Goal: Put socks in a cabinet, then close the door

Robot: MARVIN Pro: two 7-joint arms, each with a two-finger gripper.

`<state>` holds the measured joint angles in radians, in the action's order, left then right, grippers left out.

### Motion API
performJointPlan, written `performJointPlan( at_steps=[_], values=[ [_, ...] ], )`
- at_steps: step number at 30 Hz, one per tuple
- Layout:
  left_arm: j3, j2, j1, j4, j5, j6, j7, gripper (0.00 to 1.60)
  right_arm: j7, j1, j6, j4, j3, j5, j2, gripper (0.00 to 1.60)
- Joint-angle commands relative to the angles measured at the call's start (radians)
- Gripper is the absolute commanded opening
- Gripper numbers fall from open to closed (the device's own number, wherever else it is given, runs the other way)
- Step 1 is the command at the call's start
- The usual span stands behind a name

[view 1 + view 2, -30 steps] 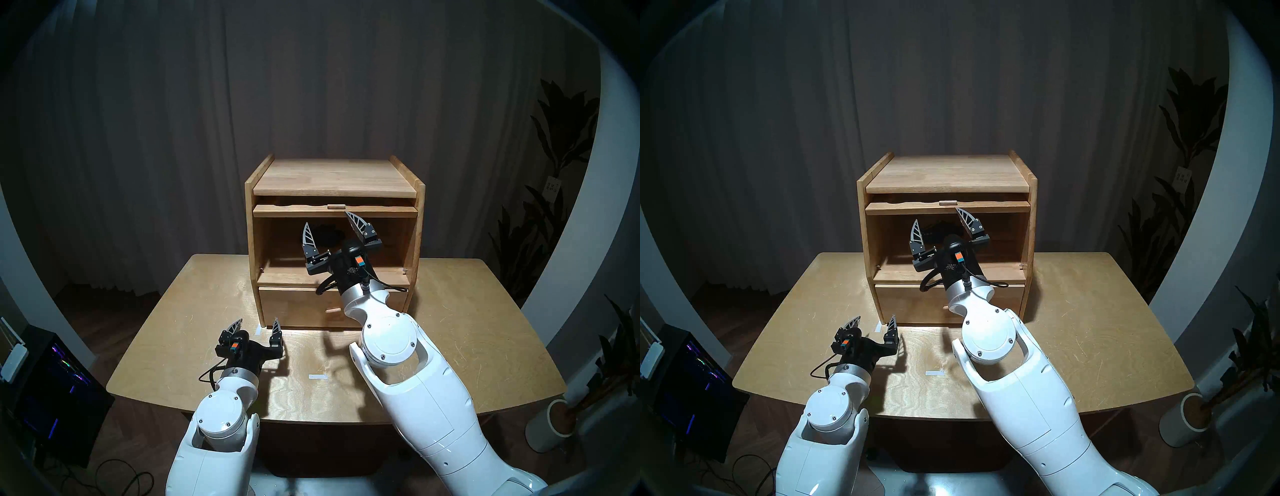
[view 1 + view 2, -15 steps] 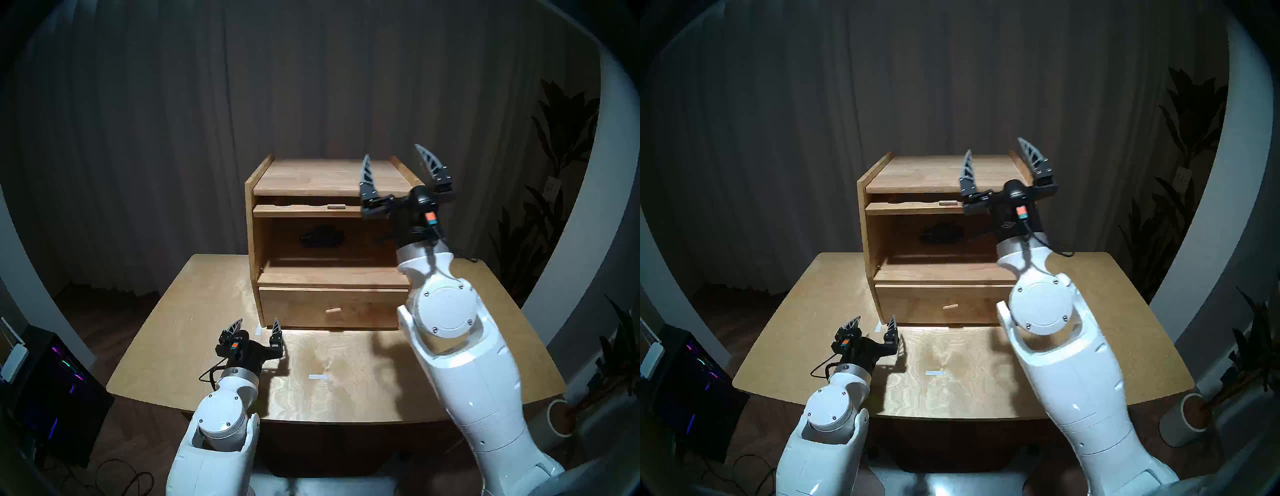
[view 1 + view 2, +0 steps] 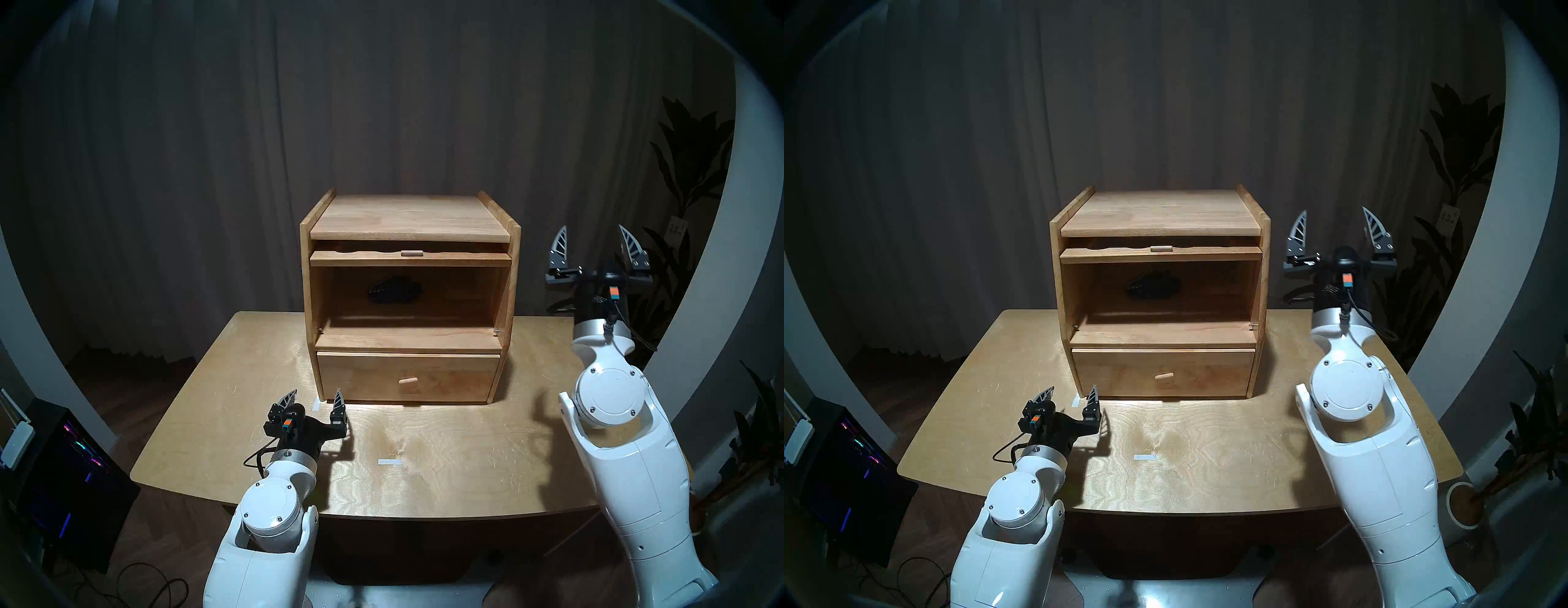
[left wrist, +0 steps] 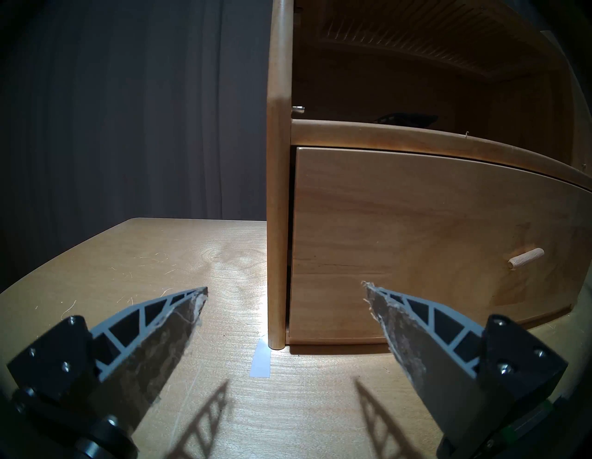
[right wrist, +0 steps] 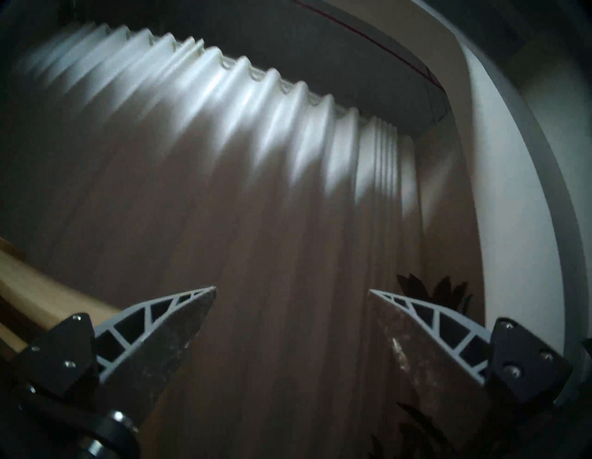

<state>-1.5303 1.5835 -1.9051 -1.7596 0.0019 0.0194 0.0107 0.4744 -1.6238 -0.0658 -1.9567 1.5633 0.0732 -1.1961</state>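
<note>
Pale plywood forms the bench (image 3: 203, 407), which carries all task items. At far left, off the bench, a dark computer tower (image 3: 63, 475) glows at floor level; it plays no part.

Left claw (image 3: 315, 397): hovers low over the bench, just in front of the cabinet's left front corner. Its fingers are spread wide and hold nothing. The left wrist view confirms this, with only a strip of white tape (image 4: 261, 359) on the bench between them.

Cabinet (image 3: 409, 216): light wood, standing at the back centre of the bench. The upper compartment is open. The socks (image 3: 394, 290) lie inside it as a dark bundle on the compartment floor, toward the rear and left of centre. Finding: the first part of the task reads as done.

Door (image 3: 409, 257): lifted and lying flat under the cabinet top, with only its front edge and small tab handle (image 3: 411, 253) showing. Finding: not yet closed; this is the outstanding step. The lower drawer (image 3: 407, 378) is shut, its peg knob (image 3: 408, 380) untouched.

Right claw (image 3: 596, 242): raised in the air to the right of the cabinet, clear of it, pointing up and away toward the curtain (image 5: 288, 192). Fingers stand fully apart and hold nothing. A potted plant (image 3: 695, 178) stands behind it.

Judgement: roughly half complete. Remaining work is to reach the tab handle and bring the door down over the opening.
</note>
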Motion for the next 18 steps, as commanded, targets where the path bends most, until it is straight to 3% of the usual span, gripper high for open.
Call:
performJointPlan(
  at_steps=[1, 6, 10, 14, 18],
  values=[
    [-0.002, 0.000, 0.009, -0.032, -0.001, 0.009, 0.001, 1.60, -0.001, -0.115, -0.005, 0.056, 0.125, -0.115, 0.002, 1.60],
    [-0.003, 0.000, 0.005, -0.039, -0.001, 0.009, 0.000, 1.60, -0.101, -0.180, -0.039, 0.062, 0.116, -0.226, -0.001, 1.60],
    [-0.003, 0.000, 0.002, -0.045, -0.002, 0.008, 0.000, 1.60, -0.174, -0.235, -0.081, 0.050, 0.078, -0.318, 0.040, 1.60],
    [-0.003, 0.000, -0.002, -0.051, -0.003, 0.005, 0.000, 1.60, -0.267, -0.211, -0.116, 0.092, 0.047, -0.423, 0.092, 1.60],
    [-0.003, 0.000, -0.003, -0.053, -0.003, 0.004, -0.001, 1.60, -0.330, -0.195, -0.132, 0.128, 0.057, -0.462, 0.101, 1.60]
  ],
)
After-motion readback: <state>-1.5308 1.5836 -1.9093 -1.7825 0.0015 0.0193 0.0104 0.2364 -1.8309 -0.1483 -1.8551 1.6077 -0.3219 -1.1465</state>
